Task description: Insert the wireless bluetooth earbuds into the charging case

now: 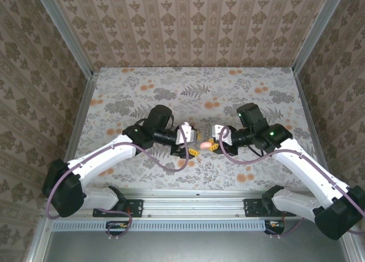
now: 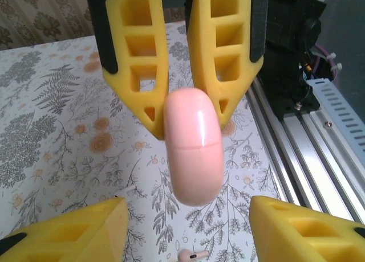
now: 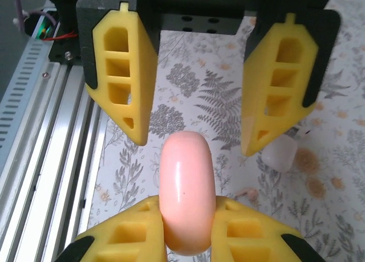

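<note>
Not far along yet, by the look of it.

Biggest first: the flowery table (image 1: 256, 91), under everything. Up in the air above it, two grippers meeting nose to nose at a pink charging case.

Right gripper (image 2: 191, 131): squeezed tight on the pink case, one finger on each flat side. Left gripper (image 3: 194, 143): fingers spread about half way apart, one out on each side of the pink case. Touching nothing, holding nothing.

Down on the table, lower than the pink case and off to one side: a small whitish thing (image 3: 279, 155). Too blurry to tell what it is.

Almost right under the pink case: one tiny earbud (image 2: 191, 255) with a short stem, lying loose on the table. Well apart from the pink case, not in it. Cannot tell about a second one.

So, as a guess, nothing put in so far. Left to do, most likely: open the lid of the pink case, pick up the earbud, and drop each earbud in its place.
</note>
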You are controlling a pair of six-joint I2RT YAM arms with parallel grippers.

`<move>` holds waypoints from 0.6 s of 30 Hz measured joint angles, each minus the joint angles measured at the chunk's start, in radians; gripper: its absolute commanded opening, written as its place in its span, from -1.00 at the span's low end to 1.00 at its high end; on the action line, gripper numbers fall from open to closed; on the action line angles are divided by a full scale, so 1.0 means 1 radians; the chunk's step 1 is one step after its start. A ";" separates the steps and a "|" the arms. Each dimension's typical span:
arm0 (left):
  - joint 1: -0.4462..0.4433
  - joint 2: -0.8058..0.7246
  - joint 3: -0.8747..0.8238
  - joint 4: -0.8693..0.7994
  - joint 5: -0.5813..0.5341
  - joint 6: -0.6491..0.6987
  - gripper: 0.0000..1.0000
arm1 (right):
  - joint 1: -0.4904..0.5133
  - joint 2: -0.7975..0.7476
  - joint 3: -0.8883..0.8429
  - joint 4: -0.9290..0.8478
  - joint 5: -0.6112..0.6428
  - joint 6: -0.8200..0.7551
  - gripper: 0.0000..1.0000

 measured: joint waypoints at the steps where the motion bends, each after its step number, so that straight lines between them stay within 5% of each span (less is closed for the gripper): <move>1: -0.002 0.001 0.001 -0.004 -0.003 0.005 0.12 | 0.007 0.009 0.003 -0.005 0.003 -0.007 -0.75; 8: -0.013 0.002 0.001 -0.005 -0.001 0.008 -0.17 | 0.025 0.045 0.015 0.013 -0.002 -0.008 -0.75; 18: -0.024 0.002 0.001 0.004 0.000 0.004 -0.25 | 0.025 0.049 0.015 0.059 -0.031 0.015 -0.75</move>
